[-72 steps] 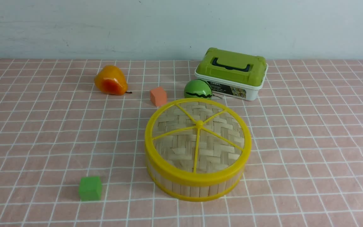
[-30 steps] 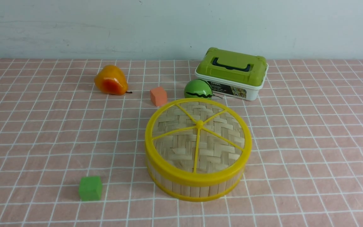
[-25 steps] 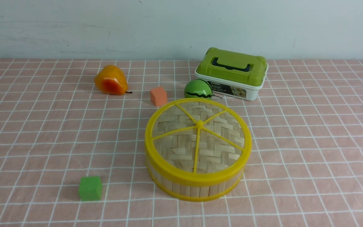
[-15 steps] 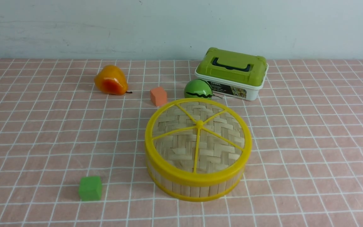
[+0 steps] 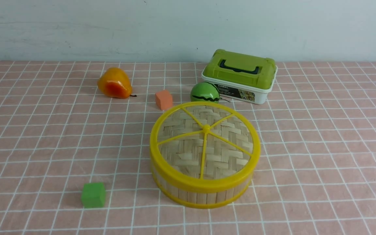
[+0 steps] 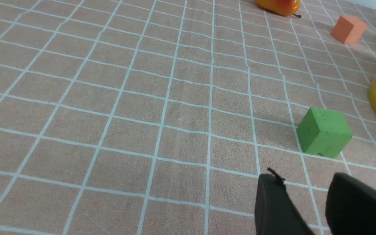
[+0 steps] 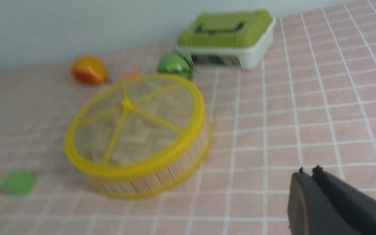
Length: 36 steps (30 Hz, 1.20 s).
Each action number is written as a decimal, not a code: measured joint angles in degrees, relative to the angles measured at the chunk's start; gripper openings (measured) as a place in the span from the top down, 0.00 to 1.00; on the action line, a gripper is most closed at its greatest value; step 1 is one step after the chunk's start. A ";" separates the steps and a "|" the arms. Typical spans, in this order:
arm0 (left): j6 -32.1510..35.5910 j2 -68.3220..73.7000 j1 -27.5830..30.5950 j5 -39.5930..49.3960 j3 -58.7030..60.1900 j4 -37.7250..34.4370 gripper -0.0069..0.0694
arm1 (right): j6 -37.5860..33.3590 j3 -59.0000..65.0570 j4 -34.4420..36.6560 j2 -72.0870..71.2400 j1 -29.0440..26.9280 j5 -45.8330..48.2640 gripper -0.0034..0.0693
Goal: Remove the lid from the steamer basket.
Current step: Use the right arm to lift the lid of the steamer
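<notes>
1. Neither gripper showed in the front view. The lid [image 5: 230,140] sat flat on the steamer basket [image 5: 196,197], with the green ball [image 5: 205,92] just behind it. The task looked to be at its very start, the approach still to be made.
2. From the left wrist, the left gripper [image 6: 300,176] had its fingers parted with nothing between them, near the green cube [image 6: 325,132]; only a sliver of the basket showed. That arm seemed to be waiting.
3. From the right wrist, the right gripper [image 7: 308,169] was closed, fingertips together on nothing, well apart from the lid. If this arm was to do the lifting, the next move called for opening those fingers, reaching over and taking the centre knob or a spoke, then raising the lid straight so the basket would not be dragged along.
</notes>
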 joint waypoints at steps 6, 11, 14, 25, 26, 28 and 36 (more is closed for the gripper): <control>0.00 0.00 0.00 0.00 0.00 0.00 0.60 | -8.81 -22.31 -3.93 24.76 1.46 17.96 0.98; 0.00 0.00 0.00 0.00 0.00 0.00 0.60 | -12.65 -35.30 -3.66 42.24 10.97 22.98 0.96; 0.00 0.00 0.00 0.00 0.00 0.00 0.60 | -11.92 -41.73 -6.93 50.21 16.67 24.70 0.95; 0.00 0.00 0.00 0.00 0.00 0.00 0.60 | -0.37 -78.22 -16.38 88.26 29.67 26.80 0.72; 0.00 0.00 0.00 0.00 0.00 0.00 0.60 | -0.23 -78.82 -16.27 88.82 29.73 26.80 0.70; 0.00 0.00 0.00 0.00 0.00 0.00 0.60 | 1.22 -84.87 -15.18 94.35 30.14 26.80 0.55; 0.00 0.00 0.00 0.00 0.00 0.00 0.60 | 2.84 -88.77 -12.84 101.16 30.30 26.86 0.23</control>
